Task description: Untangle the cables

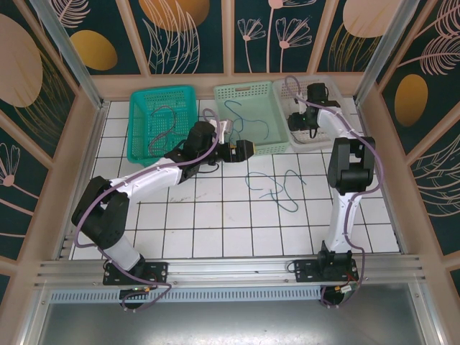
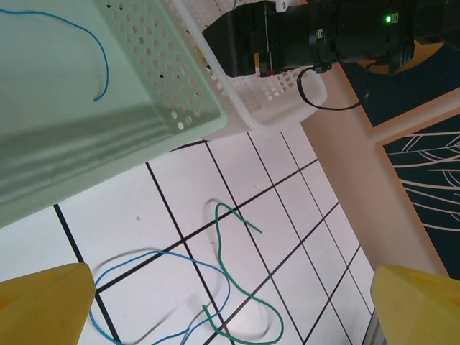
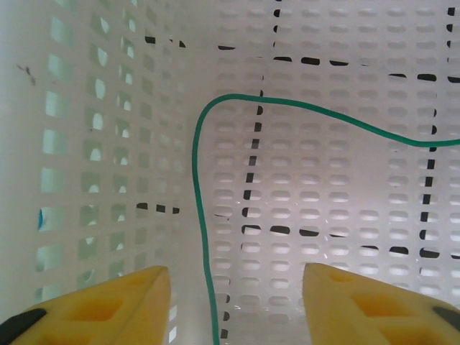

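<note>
While the right gripper [image 3: 237,291] is hanging part-open with 1 green cable [image 3: 200,180] loose between its fingers [image 3: 108,305], seemingly sorted into the white basket [image 3: 345,215], the left gripper [image 2: 230,305] is gaping empty.

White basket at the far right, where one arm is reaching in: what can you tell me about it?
The white basket looks like plastic. It is rectangular, and its walls and floor are pierced by rows of small slots; dark lines from beneath show through the floor. It stands upright at the far right, close beside the pale green basket. The right gripper hangs inside it with its fingers apart, and a thin green wire curves across its floor.
</note>
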